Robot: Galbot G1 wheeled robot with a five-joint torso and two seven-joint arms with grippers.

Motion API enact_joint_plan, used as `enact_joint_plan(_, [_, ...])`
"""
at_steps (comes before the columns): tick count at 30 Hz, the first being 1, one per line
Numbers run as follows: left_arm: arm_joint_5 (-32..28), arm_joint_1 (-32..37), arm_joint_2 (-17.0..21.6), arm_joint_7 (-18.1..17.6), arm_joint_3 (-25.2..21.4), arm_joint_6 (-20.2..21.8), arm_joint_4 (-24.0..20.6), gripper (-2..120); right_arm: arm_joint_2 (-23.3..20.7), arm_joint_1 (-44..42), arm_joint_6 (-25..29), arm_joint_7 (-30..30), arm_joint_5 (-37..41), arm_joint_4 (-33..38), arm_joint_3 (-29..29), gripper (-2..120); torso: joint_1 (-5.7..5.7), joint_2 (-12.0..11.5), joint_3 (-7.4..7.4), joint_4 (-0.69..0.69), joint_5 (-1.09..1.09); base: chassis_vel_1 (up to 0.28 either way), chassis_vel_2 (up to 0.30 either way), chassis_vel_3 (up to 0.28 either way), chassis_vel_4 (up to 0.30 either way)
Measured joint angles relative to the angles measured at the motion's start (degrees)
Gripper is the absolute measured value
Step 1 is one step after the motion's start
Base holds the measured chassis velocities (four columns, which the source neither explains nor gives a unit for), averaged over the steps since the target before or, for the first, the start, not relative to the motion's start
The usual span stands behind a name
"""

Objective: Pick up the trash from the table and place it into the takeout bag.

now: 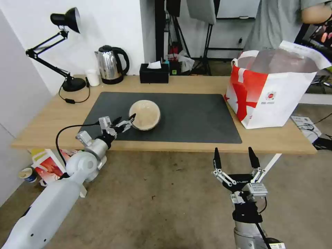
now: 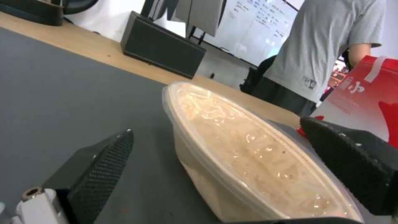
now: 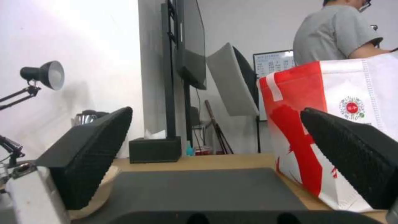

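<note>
Left tool (image 1: 124, 123) — spread wide — flanks takeout bowl (image 1: 145, 114).

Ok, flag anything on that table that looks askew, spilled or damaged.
No oddity: the beige lidded bowl sits level on the grey mat, its lid facing up. No spill visible. The takeout bag stands upright and open; the right gripper hangs open in front of the table.
</note>
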Motion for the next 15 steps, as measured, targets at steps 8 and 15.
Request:
enact_joint_plan(8, [-0.3, -0.6, -0.8, 0.0, 0.7, 0.0, 0.2, 100, 0.0, 0.0, 0.0, 0.0, 0.0, 0.0, 0.0, 100, 0.0, 0.0, 0.0, 0.0, 0.0, 0.0, 0.0, 0.0, 0.0])
enact_joint_plan(15, [-0.3, -1.1, -1.7, 0.0, 1.3, -0.1, 0.7, 100, 0.0, 0.0, 0.0, 0.0, 0.0, 0.0, 0.0, 100, 0.0, 0.0, 0.0, 0.0, 0.0, 0.0, 0.0, 0.0, 0.0])
